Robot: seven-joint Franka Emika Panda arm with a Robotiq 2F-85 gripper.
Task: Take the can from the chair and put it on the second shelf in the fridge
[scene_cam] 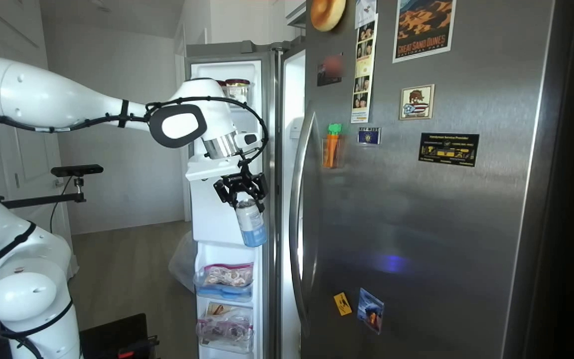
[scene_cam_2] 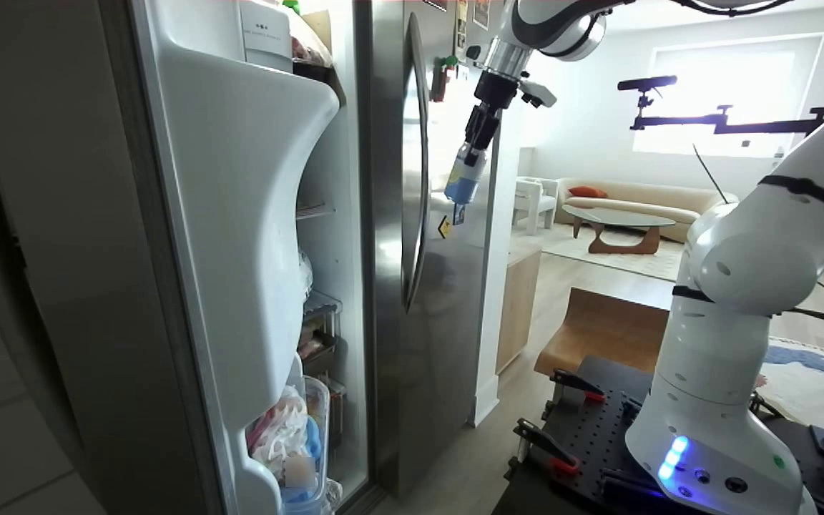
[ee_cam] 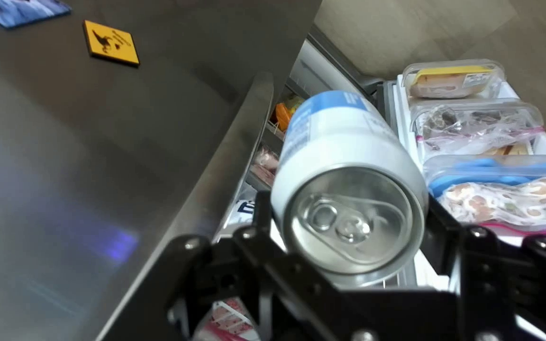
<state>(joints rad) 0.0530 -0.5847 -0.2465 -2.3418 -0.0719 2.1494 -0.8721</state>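
Observation:
The can (scene_cam: 252, 227) is pale silver-white with a blue band. It hangs tilted, tab end up, and also shows in an exterior view (scene_cam_2: 463, 179) and the wrist view (ee_cam: 344, 137). My gripper (scene_cam: 248, 203) is shut on the can's upper end, one black finger on each side, seen too in the wrist view (ee_cam: 349, 213). It holds the can in the air by the fridge (scene_cam: 416, 214), near the handle of the shut door. The narrower fridge door (scene_cam: 224, 212) is open, and a shelf (scene_cam_2: 315, 211) shows inside. The brown chair (scene_cam_2: 601, 325) stands low behind the robot's mount.
The long curved handle (scene_cam: 297, 219) sticks out close to the can. The open door has bins with bagged food (ee_cam: 500, 199). Inside, a wire basket (scene_cam_2: 322, 304) and food packs show. A black mount table with clamps (scene_cam_2: 562, 458) stands under the arm.

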